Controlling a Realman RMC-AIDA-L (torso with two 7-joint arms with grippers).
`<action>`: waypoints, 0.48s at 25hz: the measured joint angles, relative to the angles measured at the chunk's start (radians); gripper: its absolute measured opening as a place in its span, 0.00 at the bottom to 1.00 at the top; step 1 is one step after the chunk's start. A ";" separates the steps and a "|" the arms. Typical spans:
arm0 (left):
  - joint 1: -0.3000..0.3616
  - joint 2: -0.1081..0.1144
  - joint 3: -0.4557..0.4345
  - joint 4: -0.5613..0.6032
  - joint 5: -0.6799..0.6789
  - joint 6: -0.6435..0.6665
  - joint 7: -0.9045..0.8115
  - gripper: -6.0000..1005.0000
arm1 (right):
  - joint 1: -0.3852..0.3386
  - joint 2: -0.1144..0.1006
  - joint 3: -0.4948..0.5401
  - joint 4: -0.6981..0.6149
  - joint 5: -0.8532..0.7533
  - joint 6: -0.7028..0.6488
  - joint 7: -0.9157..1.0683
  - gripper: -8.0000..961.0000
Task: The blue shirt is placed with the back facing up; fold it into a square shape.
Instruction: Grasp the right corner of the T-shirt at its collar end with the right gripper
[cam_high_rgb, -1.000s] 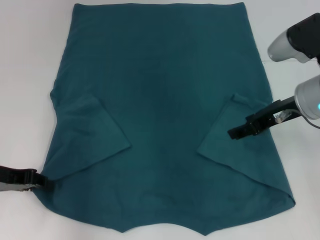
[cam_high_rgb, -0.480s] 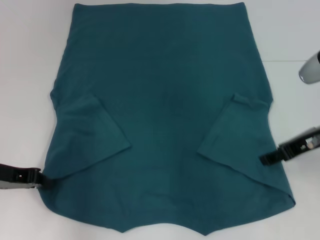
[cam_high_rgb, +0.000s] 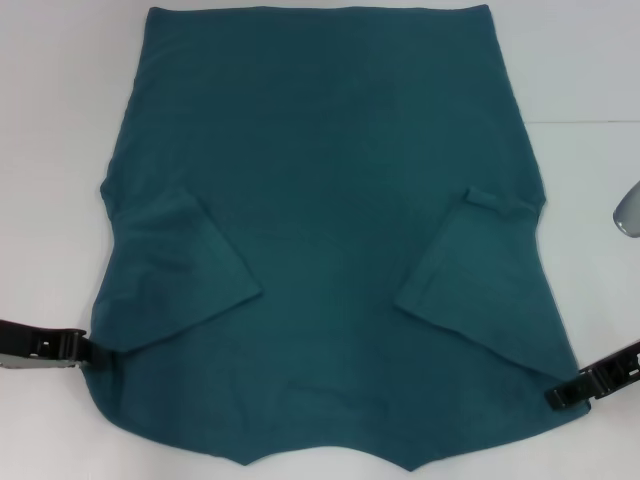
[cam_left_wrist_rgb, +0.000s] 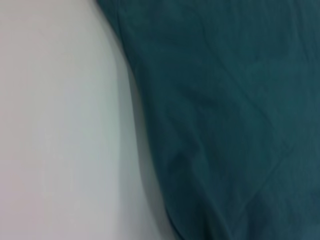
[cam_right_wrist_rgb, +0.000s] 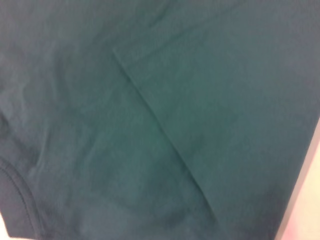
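— Underneath everything? Plain white table (cam_high_rgb: 60, 150), smooth and matte.
— Anything else? Faint thin seam line (cam_high_rgb: 585, 122) on the far right; soft, even light, barely any shadows.

You are seeing the left gripper (cam_high_rgb: 88, 350) as a flat black bar with small bright fastener spots and a pale grey piece beneath its outer end. The right gripper (cam_high_rgb: 556, 396) is showing black, blocky, stepped fingers. A rounded, glossy silver-grey arm housing (cam_high_rgb: 628, 212) is peeking in at the right edge.
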 joint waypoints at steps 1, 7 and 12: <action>-0.001 0.001 0.000 -0.001 -0.002 0.000 0.002 0.02 | -0.002 0.000 -0.003 0.000 0.001 -0.001 0.004 0.76; -0.008 0.006 0.004 -0.006 -0.008 0.000 0.004 0.02 | -0.014 0.003 -0.041 0.002 0.006 0.004 0.019 0.76; -0.012 0.007 0.005 -0.007 -0.008 0.002 0.005 0.02 | -0.014 0.005 -0.066 0.007 0.027 0.011 0.020 0.76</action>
